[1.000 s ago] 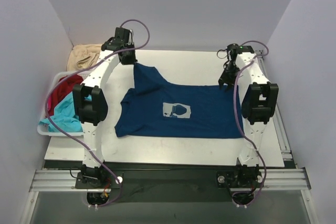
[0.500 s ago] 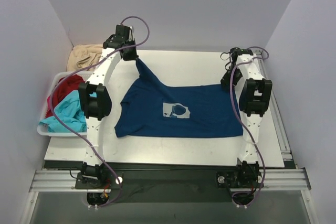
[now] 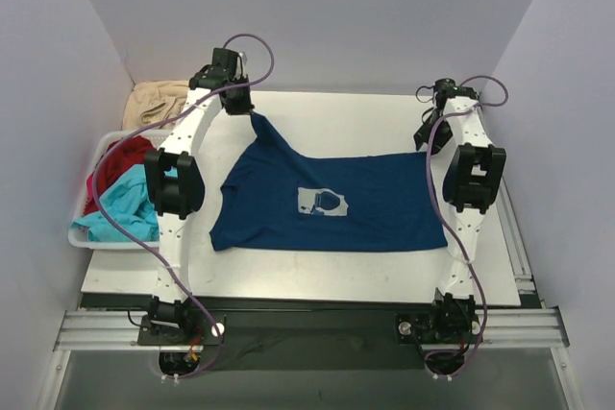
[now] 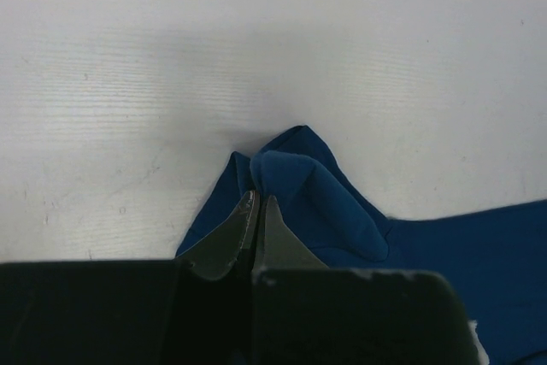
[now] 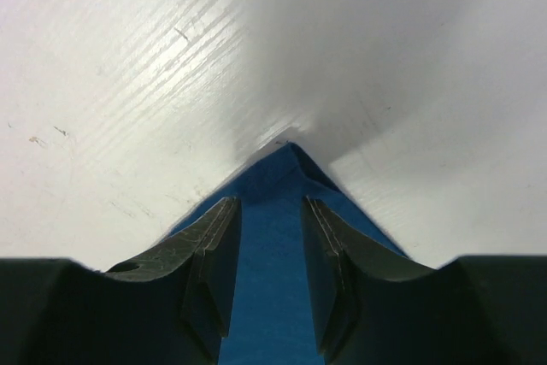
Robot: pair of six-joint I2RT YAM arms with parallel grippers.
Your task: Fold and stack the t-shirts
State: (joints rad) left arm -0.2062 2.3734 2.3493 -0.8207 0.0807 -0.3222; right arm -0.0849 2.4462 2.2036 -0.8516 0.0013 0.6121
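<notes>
Pinching a soft, bunched fold of the navy t-shirt (image 4: 299,185), our left claw (image 4: 256,204) is closed tight; smooth cloth spreads to its right over the matte white bench (image 4: 256,40). Our right claw (image 5: 269,211) gapes empty above flat cloth, whose sharp triangular corner pokes just beyond it

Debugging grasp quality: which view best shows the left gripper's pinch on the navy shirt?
Left wrist: the left gripper is shut on a bunched fold of the navy shirt. Top external shows only a small cloth peak there. Right wrist shows the right gripper open over another corner.
</notes>
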